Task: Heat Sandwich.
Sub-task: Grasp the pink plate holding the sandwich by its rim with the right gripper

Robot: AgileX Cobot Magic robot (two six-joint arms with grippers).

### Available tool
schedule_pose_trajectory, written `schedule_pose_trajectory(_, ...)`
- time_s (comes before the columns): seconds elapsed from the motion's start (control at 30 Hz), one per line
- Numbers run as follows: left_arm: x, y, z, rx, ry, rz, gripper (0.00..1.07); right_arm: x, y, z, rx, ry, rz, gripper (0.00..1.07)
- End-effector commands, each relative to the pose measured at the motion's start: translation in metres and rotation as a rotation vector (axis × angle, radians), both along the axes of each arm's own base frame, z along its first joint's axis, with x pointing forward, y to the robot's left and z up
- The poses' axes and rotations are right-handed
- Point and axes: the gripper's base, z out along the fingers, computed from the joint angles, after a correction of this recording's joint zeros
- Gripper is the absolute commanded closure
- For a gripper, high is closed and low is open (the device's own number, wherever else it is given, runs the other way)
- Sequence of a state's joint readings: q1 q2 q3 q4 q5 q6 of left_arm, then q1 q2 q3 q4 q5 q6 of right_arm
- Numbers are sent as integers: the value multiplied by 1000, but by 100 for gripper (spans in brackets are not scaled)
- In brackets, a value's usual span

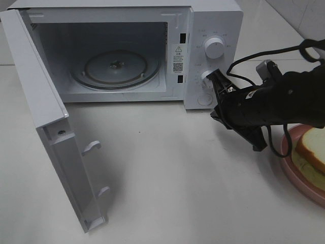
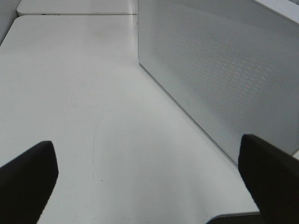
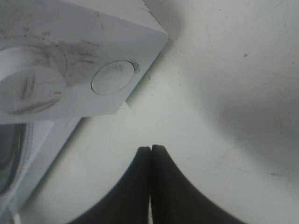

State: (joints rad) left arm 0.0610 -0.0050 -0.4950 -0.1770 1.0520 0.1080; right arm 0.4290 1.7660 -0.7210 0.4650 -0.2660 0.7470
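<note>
Microwave door [image 1: 56, 147], swung wide open at the left, stands nearest the high camera, its latch hooks facing the white table [image 1: 172, 178]. Behind it the white microwave [image 1: 216, 20] shows its glass turntable [image 1: 116, 66] lying flat in the cavity. The table top is matt white with faint scuffs and a few dark specks. A seam [image 2: 74, 13] joins it to a second white top. Pale tiling [image 1: 304, 15] fills the upper right corner. The right gripper [image 3: 150, 149] has its fingers pressed together on nothing, above the table near the round door button [image 3: 113, 77]. The left gripper [image 2: 145, 142] is spread wide and holds nothing, beside the perforated side wall [image 2: 224, 70]. The sandwich [image 1: 311, 152] lies on the pink plate [image 1: 294, 173] at the right edge, well apart from the cavity.
</note>
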Motion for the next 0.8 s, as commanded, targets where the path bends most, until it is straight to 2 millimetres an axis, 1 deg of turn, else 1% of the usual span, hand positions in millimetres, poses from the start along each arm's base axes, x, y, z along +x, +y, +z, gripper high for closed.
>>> schedule_pose_trajectory(0.03, -3, 0, 1, 2, -38, 1, 3, -5, -7, 9, -93, 21, 133, 104)
schedule_pose_trajectory(0.1, -3, 0, 1, 2, -38, 1, 3, -8, -12, 15, -149, 25, 209, 104)
schedule_pose_trajectory(0.13, -3, 0, 1, 2, -38, 1, 3, -11, -17, 20, -202, 40, 279, 104)
schedule_pose_trajectory(0.23, -3, 0, 1, 2, -38, 1, 3, -15, -24, 25, -258, 53, 350, 103)
schedule_pose_trajectory(0.3, -3, 0, 1, 2, -38, 1, 3, -21, -32, 33, -352, 69, 472, 102)
schedule_pose_trajectory(0.33, -3, 0, 1, 2, -38, 1, 3, -24, -35, 36, -386, 70, 518, 102)
schedule_pose_trajectory(0.37, -3, 0, 1, 2, -38, 1, 3, -24, -35, 36, -386, 70, 518, 102)
schedule_pose_trajectory(0.4, -3, 0, 1, 2, -38, 1, 3, -26, -37, 38, -425, 79, 569, 101)
schedule_pose_trajectory(0.43, -3, 0, 1, 2, -38, 1, 3, -32, -41, 42, -495, 97, 666, 100)
schedule_pose_trajectory(0.47, -3, 0, 1, 2, -38, 1, 3, -35, -42, 44, -532, 104, 717, 100)
schedule_pose_trajectory(0.5, -3, 0, 1, 2, -38, 1, 3, -35, -42, 44, -532, 104, 717, 100)
schedule_pose_trajectory(0.57, -3, 0, 1, 2, -38, 1, 3, -44, -46, 50, -602, 127, 832, 99)
schedule_pose_trajectory(0.7, -3, 0, 1, 2, -38, 1, 3, -50, -54, 56, -622, 163, 869, 96)
schedule_pose_trajectory(0.8, -3, 0, 1, 2, -38, 1, 3, -56, -68, 62, -637, 215, 859, 89)
